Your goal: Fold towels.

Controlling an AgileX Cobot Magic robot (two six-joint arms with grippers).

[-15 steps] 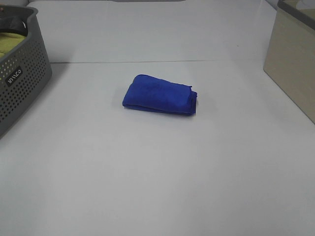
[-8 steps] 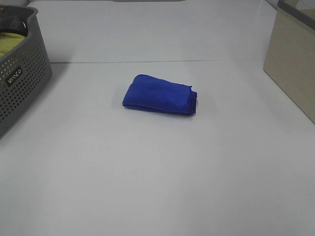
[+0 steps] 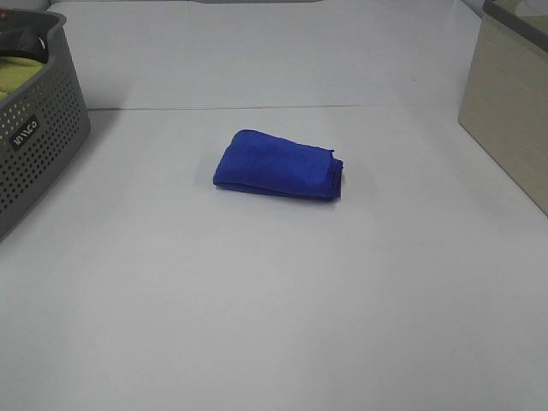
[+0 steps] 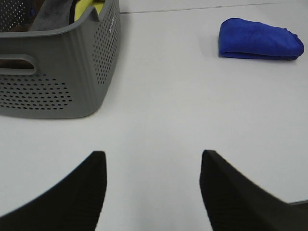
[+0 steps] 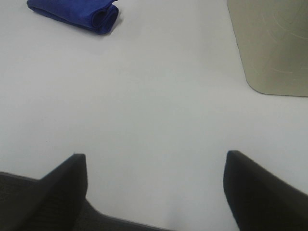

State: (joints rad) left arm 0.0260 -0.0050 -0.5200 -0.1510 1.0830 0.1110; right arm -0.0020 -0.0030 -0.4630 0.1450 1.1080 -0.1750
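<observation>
Folded royal-blue plush towel [image 3: 278, 166] lies mid-surface, well ahead of both arms.
Long axis runs between left and right edges; left gripper [image 4: 151, 185] and right gripper [image 5: 156, 185] jaws wide apart, empty, neither clearly nearer.

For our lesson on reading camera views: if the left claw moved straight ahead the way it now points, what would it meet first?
Probably nothing soon: the open left claw faces bare white table. The perforated grey plastic basket sits to one side, the folded royal-blue plush towel to the other. Depth is unclear, so treat this as likely.
</observation>
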